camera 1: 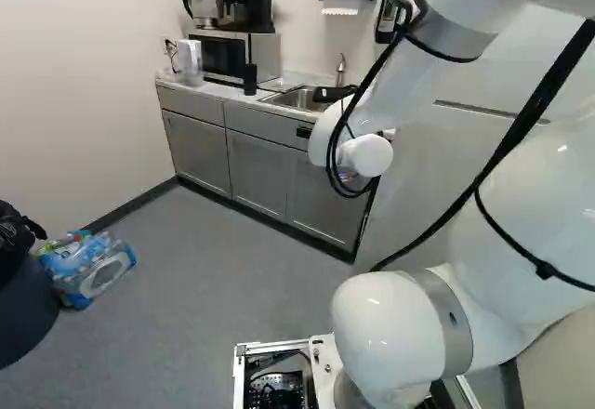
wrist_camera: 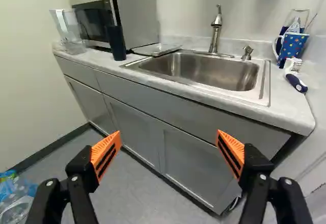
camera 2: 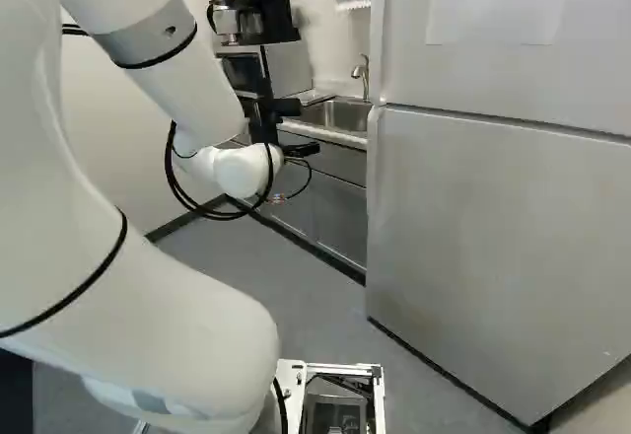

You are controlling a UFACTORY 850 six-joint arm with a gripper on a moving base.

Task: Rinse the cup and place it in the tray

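Note:
My gripper [camera 2: 304,127] is ahead of the arm at counter height in the right base view. In the wrist view the gripper [wrist_camera: 168,141] stands wide open with nothing between its orange pads, pointing toward the sink cabinet. A tall dark cup [wrist_camera: 116,43] stands upright on the counter, beside the microwave. Between that cup and the faucet lies a flat grey tray [wrist_camera: 156,49], at the rim of the steel sink [wrist_camera: 214,71]. A blue dotted mug [wrist_camera: 294,46] stands on the sink's other side. The faucet [wrist_camera: 216,30] rises behind the basin.
A brush [wrist_camera: 295,81] lies near the dotted mug. A clear pitcher [wrist_camera: 69,30] stands beside the microwave [wrist_camera: 133,18]. The refrigerator [camera 2: 493,227] rises close on the right of the right base view. Wrapped bottles [camera 1: 88,265] sit on the floor by a dark bin [camera 1: 23,307].

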